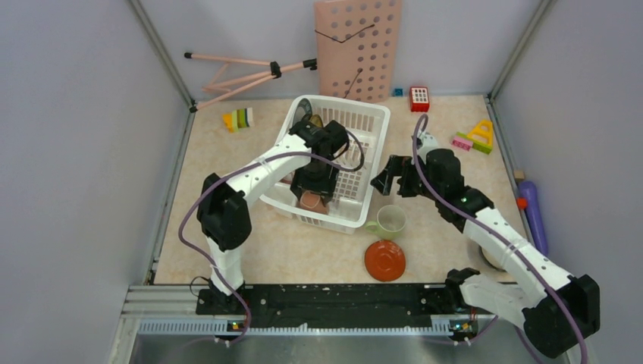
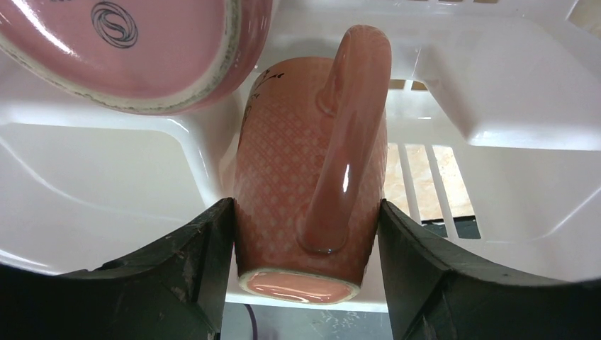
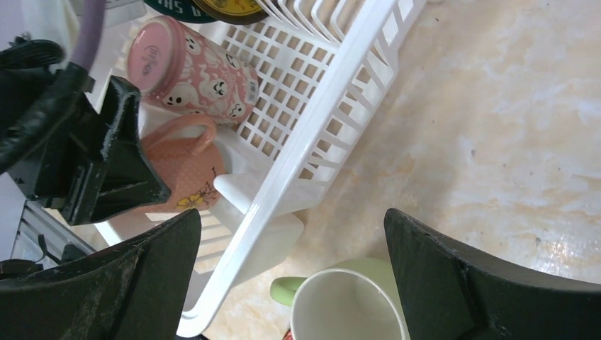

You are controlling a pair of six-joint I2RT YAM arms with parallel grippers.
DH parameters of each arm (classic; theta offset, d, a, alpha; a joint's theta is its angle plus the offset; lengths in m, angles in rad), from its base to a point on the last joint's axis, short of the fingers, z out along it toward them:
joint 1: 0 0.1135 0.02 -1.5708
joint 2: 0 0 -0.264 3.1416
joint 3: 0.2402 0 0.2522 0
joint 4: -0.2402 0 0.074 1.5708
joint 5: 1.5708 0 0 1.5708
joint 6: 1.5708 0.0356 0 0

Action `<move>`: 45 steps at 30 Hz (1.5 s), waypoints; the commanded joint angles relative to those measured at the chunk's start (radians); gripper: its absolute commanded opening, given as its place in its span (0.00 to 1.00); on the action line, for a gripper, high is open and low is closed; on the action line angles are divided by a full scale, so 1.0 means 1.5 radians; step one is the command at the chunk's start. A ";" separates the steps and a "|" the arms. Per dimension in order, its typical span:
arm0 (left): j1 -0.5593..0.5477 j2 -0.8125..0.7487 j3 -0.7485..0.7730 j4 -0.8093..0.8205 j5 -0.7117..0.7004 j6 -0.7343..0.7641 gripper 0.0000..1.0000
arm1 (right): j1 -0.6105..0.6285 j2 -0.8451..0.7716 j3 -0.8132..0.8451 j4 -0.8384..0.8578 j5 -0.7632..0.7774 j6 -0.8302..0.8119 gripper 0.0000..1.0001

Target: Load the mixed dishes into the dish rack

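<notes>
The left gripper [image 2: 305,212] is clamped on a salmon mug [image 2: 283,163], one finger pressed to each side of its textured wall. The mug's handle faces the wrist camera and its base points back toward the palm. Gripper and mug are inside the rack [image 2: 496,85], at its near end; whether the mug rests on the rack floor cannot be told. Just beside it stands a ghost mug [image 2: 127,49], pink, upside down and touching or almost touching the salmon mug. At the rack's far end, plates [image 3: 230,7] stand among the tines, one yellow and one dark.

The right gripper [image 3: 292,216] is wide open and holds nothing. It hangs outside the rack's right wall, above a green mug [image 3: 347,304] that stands upright, mouth up, on the tabletop [image 1: 227,250], near the rack's near right corner. A saucer [image 1: 384,260], orange, lies flat on the tabletop just nearer the arm bases than the green mug, apart from the rack.
</notes>
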 commanded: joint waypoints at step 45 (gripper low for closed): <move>0.096 -0.525 -0.280 0.430 -0.037 0.033 0.98 | 0.002 -0.044 -0.031 -0.260 0.101 0.132 0.81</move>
